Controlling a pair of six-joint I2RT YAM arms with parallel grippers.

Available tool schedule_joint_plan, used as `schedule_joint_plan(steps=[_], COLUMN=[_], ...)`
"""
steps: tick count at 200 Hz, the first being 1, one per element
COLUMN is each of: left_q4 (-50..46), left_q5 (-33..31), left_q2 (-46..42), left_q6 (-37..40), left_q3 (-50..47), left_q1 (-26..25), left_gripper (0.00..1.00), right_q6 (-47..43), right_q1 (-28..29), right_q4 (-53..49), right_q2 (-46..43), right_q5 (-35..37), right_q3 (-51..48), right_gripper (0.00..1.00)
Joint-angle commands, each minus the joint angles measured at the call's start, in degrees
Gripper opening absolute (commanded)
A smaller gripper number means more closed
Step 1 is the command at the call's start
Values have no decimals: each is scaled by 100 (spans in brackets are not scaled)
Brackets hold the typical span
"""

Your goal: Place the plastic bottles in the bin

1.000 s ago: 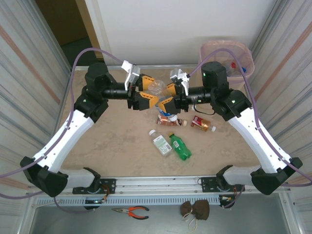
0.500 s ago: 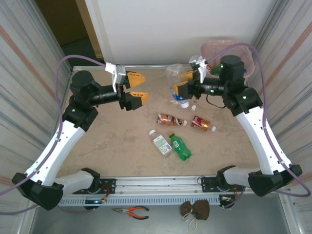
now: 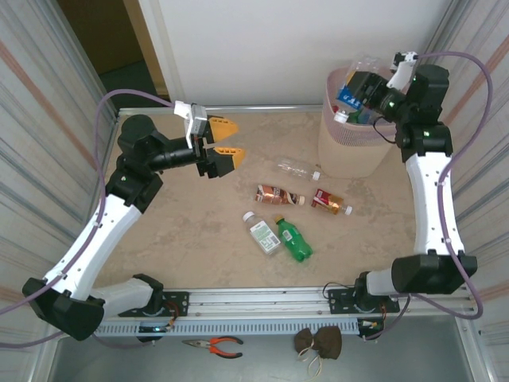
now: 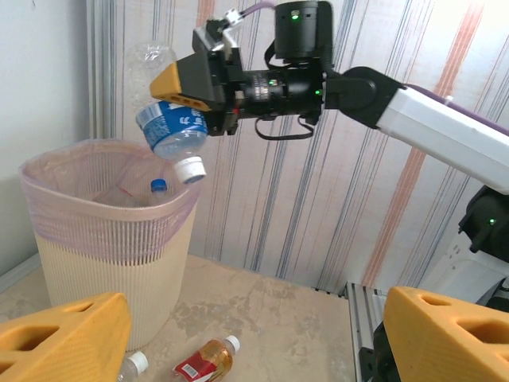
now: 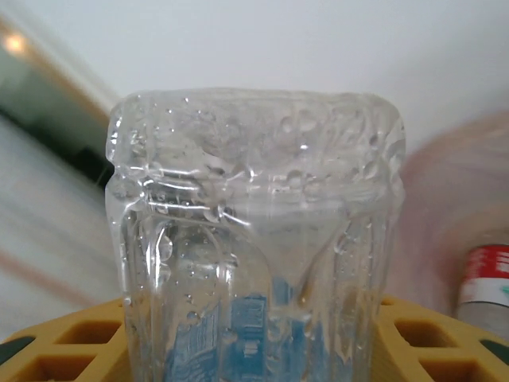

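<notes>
Holding bottles [image 4: 159,186], bin [image 4: 111,274] sits under clear bottle [image 4: 172,131] in right claw [image 4: 169,81]

A white back wall [image 3: 302,48] and striped side panels [image 3: 40,119] enclose the beige marbled table [image 3: 199,231]

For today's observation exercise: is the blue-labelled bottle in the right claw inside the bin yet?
Not yet. The bottle hangs cap-down over the opening of the bin, gripped by the right claw.
</notes>
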Motion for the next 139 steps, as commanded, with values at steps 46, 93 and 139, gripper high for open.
schedule_joint_plan(steps=[46, 93, 139], left_q4=[344, 445, 456], left_q5=[-71, -63, -89], left_q2=[-72, -92, -125], left_q6=[-183, -260, -240], left_q3=[-244, -389, -514], left_q1=[39, 41, 64], left_gripper=[83, 83, 83], right_q6=[3394, 4741, 5416], right_q1=[-200, 53, 351], right_q4=[8, -719, -1391], right_q2=[1058, 2083, 2931], right_q5=[2521, 3399, 4069], right_q3=[434, 1169, 1987], right_gripper=[43, 46, 51])
